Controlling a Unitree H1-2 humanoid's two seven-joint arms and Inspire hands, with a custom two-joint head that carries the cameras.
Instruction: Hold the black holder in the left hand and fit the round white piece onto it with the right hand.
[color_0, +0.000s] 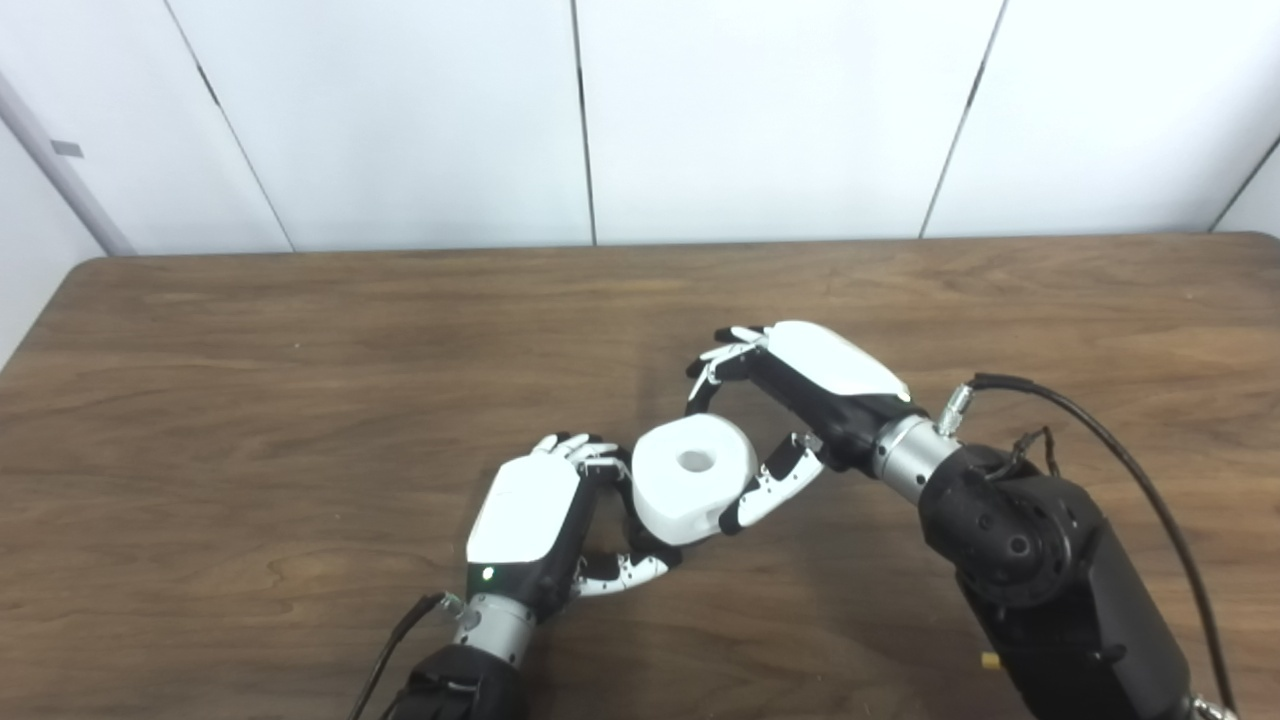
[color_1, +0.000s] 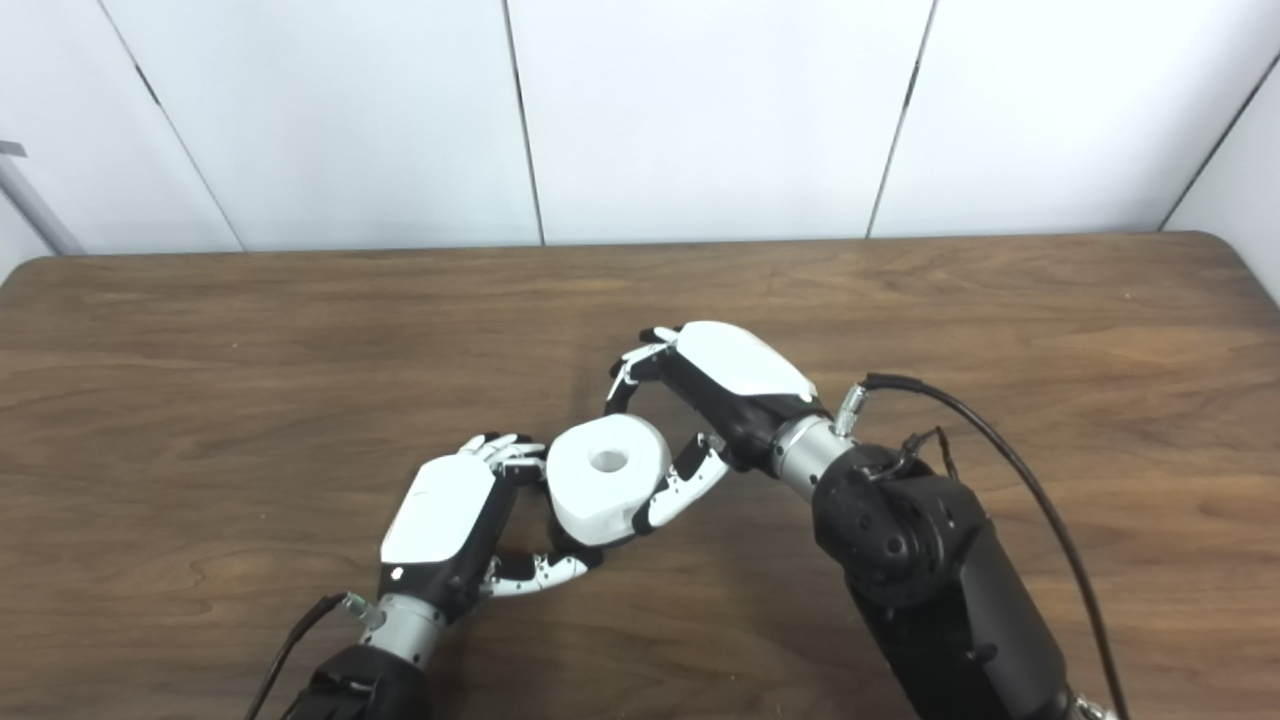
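Observation:
The round white piece (color_0: 690, 478), a thick disc with a hole in its middle, sits tilted between my two hands just above the table. My right hand (color_0: 790, 400) spans it: the thumb lies along its right lower side and the curled fingertips (color_0: 700, 385) reach its far edge. My left hand (color_0: 545, 515) is curled under the piece's left side, its thumb pointing right below it. The black holder (color_0: 645, 540) shows only as a dark sliver under the piece, gripped in the left hand; the rest is hidden.
The brown wooden table (color_0: 250, 380) spreads wide to the left and behind the hands. A black cable (color_0: 1120, 450) loops off the right forearm. White wall panels stand behind the table's far edge.

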